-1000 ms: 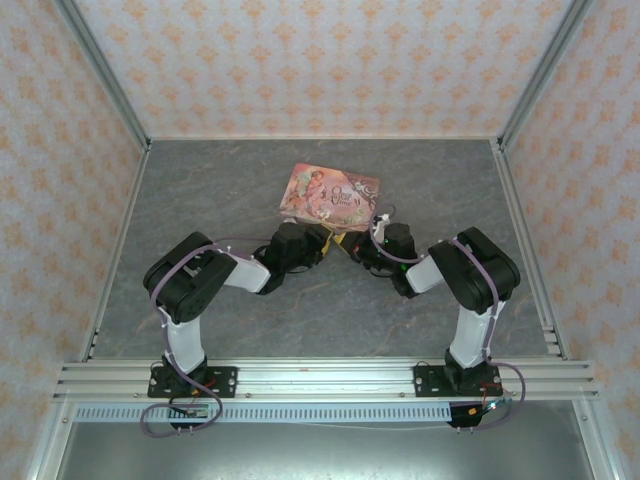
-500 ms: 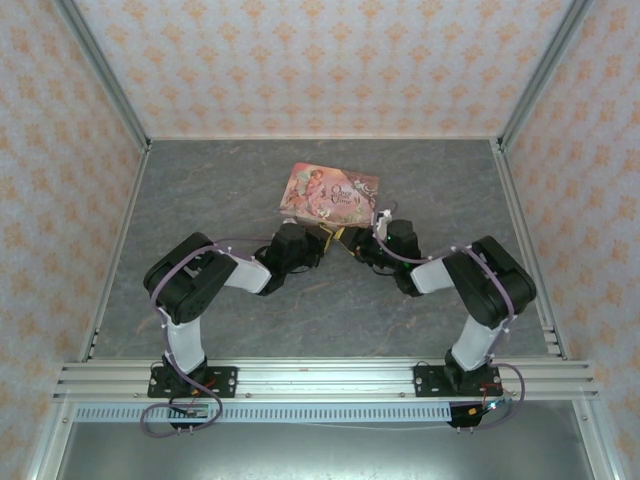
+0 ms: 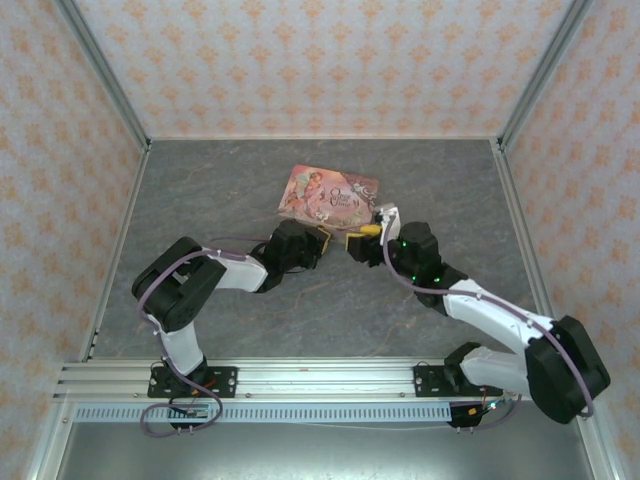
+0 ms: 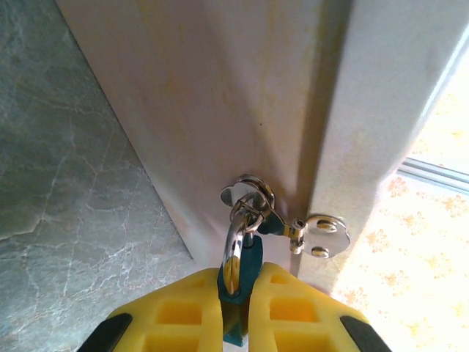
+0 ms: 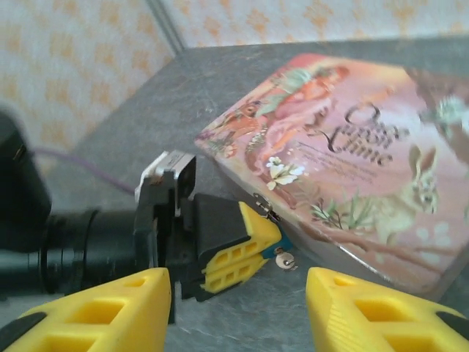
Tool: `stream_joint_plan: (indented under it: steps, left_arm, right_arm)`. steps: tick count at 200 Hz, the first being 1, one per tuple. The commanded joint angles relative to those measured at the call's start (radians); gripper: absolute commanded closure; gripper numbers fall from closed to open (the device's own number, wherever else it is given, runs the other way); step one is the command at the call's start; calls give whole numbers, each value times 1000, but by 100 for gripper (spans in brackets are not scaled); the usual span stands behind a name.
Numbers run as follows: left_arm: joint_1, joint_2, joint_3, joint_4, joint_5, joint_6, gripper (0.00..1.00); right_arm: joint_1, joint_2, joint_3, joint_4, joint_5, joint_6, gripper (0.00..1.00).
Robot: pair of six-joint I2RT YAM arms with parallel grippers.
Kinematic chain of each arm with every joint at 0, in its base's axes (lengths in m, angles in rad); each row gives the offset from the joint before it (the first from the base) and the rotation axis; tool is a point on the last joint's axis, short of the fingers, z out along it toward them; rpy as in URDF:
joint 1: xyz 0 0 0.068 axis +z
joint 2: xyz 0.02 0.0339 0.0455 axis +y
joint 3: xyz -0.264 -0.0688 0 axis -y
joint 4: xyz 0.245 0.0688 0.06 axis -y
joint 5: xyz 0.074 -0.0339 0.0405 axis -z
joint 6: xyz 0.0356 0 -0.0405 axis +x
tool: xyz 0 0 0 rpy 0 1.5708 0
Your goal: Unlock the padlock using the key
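**Right arm backs off with its fingers spread; the left arm holds the padlock**

Since a second ago the right arm has risen, its elbow swinging outward. Its right fingers [image 5: 110, 304] have drawn away from the lock and opened, and nothing sits between them. The left fingers [image 4: 190, 312] have pressed together and now pinch the padlock [image 4: 251, 258] by its teal body. The shackle points forward, away from the left wrist, and is looped through the small hasp [image 4: 245, 192] on the near edge of the pink tin [image 5: 352, 154].

The key [image 4: 322, 233] appears to be at the padlock's body, by the left fingertips. Whether it sits in the keyhole cannot be told.

From the right wrist, the key [image 5: 284, 259] shows as a small silver disc touching or just beside the left fingertips. It lies straight ahead of the open right fingers and near them. The right arm is the free one and should take the key.

The tin wall stands just behind the key and the left fingertips crowd it from one side, so the approach is tight.
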Motion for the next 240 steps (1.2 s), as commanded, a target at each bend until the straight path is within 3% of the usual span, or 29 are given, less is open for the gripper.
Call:
stream_joint_plan:
  steps: [1,39,65,139,183,240]
  left_arm:
    - [5,-56,26,-25,11,-25,100]
    - [5,-92,28,-70,13,-26,100]
    - [5,-106,28,-96,16,-21,100]
    - [6,-125,28,-102,30,-12,100]
    - [5,-136,30,-122,32,1,100]
    - [5,-135,26,-118,37,-1,100]
  right_arm:
    - [48,-19,17,-130,135,-397,48]
    - [85,-2,-84,28,199,-761,42]
    - [88,55,-125,129,149,-957,38]
    - [119,325,-105,425,133,-914,39]
    - [119,445,-38,455,175,-908,51]
    - [118,517,-3,480,167,-864,57]
